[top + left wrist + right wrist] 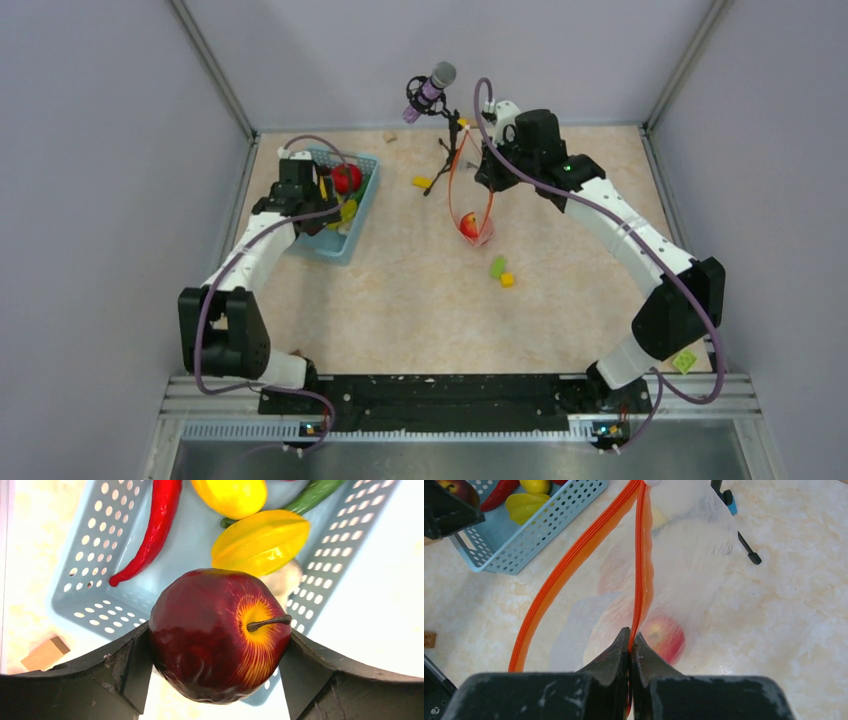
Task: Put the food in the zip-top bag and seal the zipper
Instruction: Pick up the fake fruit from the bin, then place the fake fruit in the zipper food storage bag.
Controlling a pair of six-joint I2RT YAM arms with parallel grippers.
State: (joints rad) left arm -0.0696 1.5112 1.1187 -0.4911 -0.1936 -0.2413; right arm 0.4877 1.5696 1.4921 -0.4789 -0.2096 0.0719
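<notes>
Left tool (215,632) spread wide, clamped on both sides of the apple (220,640), just over the basket (90,570) corner. Right tool (630,637) pinched tight on the zipper (644,570). The bag (704,545) hangs over the surface (400,300), mouth looped open, one fruit (666,637) inside. The risk: that glossy round apple could slip on the carry, or clip the narrow mouth and tug the strip free. Left wrist shows the grip. Top view shows only a red dot there, but also the gap to the bag.
</notes>
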